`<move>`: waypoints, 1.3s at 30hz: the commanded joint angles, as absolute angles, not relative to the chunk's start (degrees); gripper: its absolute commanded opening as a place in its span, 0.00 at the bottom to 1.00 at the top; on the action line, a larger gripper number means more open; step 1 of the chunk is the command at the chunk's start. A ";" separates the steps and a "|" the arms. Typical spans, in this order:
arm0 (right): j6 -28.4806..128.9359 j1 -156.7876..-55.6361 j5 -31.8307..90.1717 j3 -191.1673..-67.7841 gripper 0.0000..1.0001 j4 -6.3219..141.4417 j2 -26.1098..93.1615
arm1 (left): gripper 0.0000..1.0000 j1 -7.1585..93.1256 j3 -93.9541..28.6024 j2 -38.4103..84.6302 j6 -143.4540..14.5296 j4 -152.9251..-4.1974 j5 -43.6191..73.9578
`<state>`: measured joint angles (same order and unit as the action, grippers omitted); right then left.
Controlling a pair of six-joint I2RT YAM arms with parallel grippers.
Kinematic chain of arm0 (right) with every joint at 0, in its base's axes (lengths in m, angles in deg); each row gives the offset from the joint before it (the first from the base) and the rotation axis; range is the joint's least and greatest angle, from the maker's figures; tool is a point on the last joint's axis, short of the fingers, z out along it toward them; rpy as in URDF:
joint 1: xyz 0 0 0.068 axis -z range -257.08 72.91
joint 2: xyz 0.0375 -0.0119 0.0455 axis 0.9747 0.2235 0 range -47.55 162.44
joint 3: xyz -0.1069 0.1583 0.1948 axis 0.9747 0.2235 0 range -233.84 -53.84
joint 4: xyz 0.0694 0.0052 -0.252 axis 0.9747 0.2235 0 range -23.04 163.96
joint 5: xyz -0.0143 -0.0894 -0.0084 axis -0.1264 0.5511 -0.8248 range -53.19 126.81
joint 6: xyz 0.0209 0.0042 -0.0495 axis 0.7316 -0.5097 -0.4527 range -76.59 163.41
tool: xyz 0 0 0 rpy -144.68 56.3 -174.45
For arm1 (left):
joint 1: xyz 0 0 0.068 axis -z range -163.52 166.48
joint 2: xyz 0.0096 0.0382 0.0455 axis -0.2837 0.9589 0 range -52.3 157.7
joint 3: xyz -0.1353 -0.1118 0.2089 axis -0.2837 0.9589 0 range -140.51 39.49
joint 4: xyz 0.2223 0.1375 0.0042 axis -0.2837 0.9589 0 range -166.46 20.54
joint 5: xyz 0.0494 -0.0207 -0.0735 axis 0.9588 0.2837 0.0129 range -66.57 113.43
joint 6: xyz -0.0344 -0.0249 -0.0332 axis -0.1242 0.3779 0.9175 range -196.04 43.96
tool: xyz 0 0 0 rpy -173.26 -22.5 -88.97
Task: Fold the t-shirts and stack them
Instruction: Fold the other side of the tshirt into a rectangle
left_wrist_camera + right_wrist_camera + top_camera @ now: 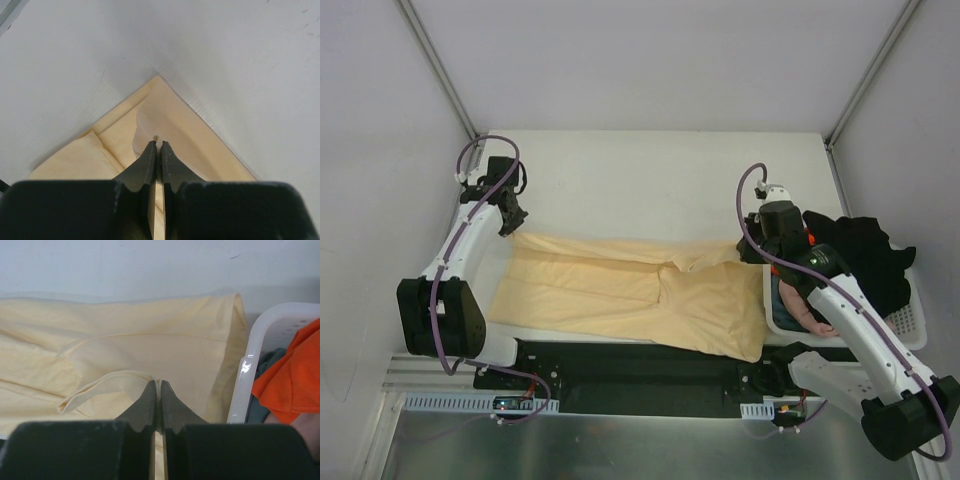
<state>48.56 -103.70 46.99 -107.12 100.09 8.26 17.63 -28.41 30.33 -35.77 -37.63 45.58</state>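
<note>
My left pincer [156, 143] pinches the far corner of the peach shirt [610, 295], spread limp across the table [640, 170]; my right pincer [157, 383] nips a fold beside the basket [242, 380]. Soft, light cloth: best taken at edges and corners.

The left gripper [510, 222] sits at the far-left corner of the pale yellow t-shirt [620, 295]. The shirt lies spread on the white table [640, 180] from that claw rightward to the right gripper [753, 255] at its far-right corner. Just right of the right claw stands the white lattice basket [917, 325], holding a black garment [865, 260] and, nearer than the claw, a pinkish garment [800, 305].
</note>
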 commanded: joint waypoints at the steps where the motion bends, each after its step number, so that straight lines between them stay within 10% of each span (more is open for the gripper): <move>1: 49.39 -103.89 45.43 -106.49 0.01 104.75 3.87 | 0.00 17.80 -23.88 26.29 -35.17 -36.73 48.04; 23: 51.85 -103.98 27.85 -92.43 0.01 112.58 -0.89 | 0.02 17.89 -14.04 23.47 -33.86 -36.82 48.57; 29: 52.90 -103.89 28.63 -90.41 0.09 114.95 -1.15 | 0.31 17.80 -11.05 20.83 -31.75 -36.47 50.15; 36: 51.24 -103.89 26.27 -92.51 0.58 119.96 -3.43 | 0.93 17.89 -12.62 17.50 -32.62 -35.94 47.52; 39: 49.83 -104.15 23.90 -93.65 0.77 118.57 -4.49 | 0.99 17.89 -13.68 16.35 -33.15 -36.03 44.36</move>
<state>51.53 -103.72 27.51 -90.55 117.27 -2.91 17.63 -11.27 18.90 -32.95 -36.75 47.48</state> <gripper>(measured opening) 0.696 0.983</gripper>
